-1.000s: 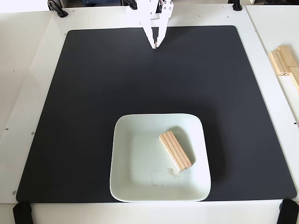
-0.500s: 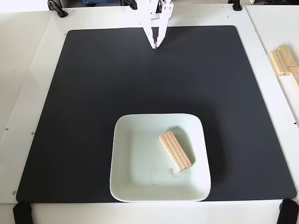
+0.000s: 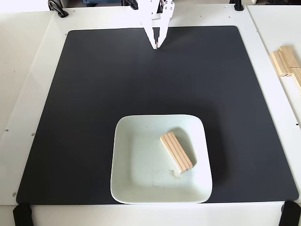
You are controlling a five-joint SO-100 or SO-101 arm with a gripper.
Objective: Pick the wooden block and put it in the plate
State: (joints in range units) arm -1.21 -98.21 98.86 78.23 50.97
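One block: the wooden block (image 3: 177,152) lies flat inside the plate (image 3: 136,188), in the right half of the dish as the fixed view shows it.
Block pose: it sits on a diagonal, one end toward the upper left, the other toward the lower right, grooved face up.
Block contact: it rests on the plate's base, near the right rim, with nothing gripping it.
Plate: white, square with rounded corners, sitting on the black mat (image 3: 94,94) near the mat's bottom edge, roughly centred left to right.
Plate mark: a faint scuff shows on the base just beside the block's lower end.
Gripper: the gripper (image 3: 156,45) hangs at the top of the view, over the far edge of the mat, well apart from the plate and the block.
Claw state: its white fingers taper down to meet at the tips with no visible gap, and nothing is between them.
Mat: large, dark, covering most of the white table (image 3: 28,70).
Side pile: pale wooden sticks (image 3: 287,63) lie together on the table at the right edge, off the mat.
Clamps: dark clamps show at the table's top and bottom corners.
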